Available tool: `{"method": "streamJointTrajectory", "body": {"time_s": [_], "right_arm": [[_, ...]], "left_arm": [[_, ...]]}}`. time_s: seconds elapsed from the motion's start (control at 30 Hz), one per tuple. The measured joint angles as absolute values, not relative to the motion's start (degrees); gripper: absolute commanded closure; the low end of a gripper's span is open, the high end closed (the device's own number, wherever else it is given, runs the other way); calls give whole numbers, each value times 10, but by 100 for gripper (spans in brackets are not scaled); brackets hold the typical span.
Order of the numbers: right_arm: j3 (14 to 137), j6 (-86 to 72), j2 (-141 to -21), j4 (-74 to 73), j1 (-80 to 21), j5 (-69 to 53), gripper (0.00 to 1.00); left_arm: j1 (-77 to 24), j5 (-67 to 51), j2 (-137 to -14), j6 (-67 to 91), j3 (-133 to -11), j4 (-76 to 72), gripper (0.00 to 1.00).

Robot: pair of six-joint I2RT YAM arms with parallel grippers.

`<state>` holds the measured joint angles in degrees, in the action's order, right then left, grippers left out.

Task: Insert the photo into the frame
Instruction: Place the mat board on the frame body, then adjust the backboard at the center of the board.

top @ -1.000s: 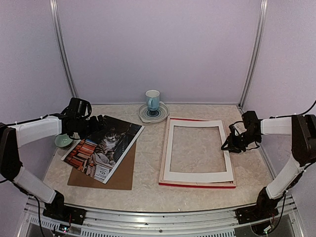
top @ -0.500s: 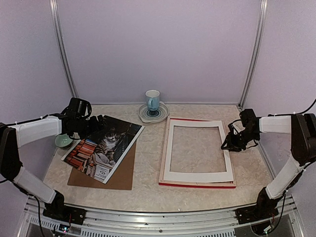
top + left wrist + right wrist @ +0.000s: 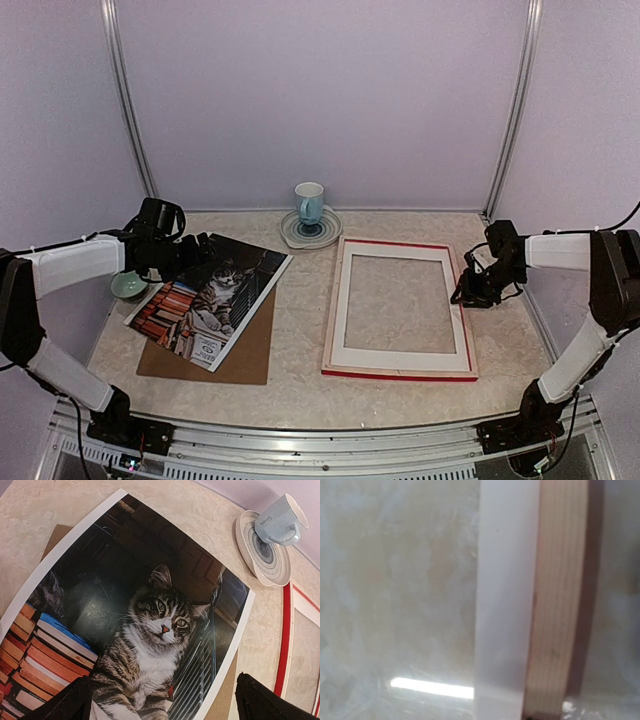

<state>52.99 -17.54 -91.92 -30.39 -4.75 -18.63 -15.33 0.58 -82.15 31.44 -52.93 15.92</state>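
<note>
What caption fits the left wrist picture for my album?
Cat photo lies on a brown board, mug on saucer beyond.

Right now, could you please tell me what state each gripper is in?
Left gripper: jaws open, holding nothing.
Right gripper: cannot be told.

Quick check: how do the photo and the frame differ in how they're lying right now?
The photo lies skewed on the left, atop the brown backing board; the frame sits square on the right, bearing the white mat. The photo is a solid sheet; the frame is open, table showing through. Both lie flat.
</note>
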Motion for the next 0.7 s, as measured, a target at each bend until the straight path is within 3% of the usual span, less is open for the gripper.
{"method": "streamJointTrajectory", "body": {"time_s": [0.23,0.47,0.7], "right_arm": [[530,-174,-910,-307,-48,-171,37],[534,-174,-875,-316,-48,-136,4],[537,-178,-834,-316,-48,-102,1]], "left_arm": [[-153,6,-821,314,-529,159,1],[-153,4,-821,314,-529,159,1],[-153,4,-821,315,-529,159,1]]}}
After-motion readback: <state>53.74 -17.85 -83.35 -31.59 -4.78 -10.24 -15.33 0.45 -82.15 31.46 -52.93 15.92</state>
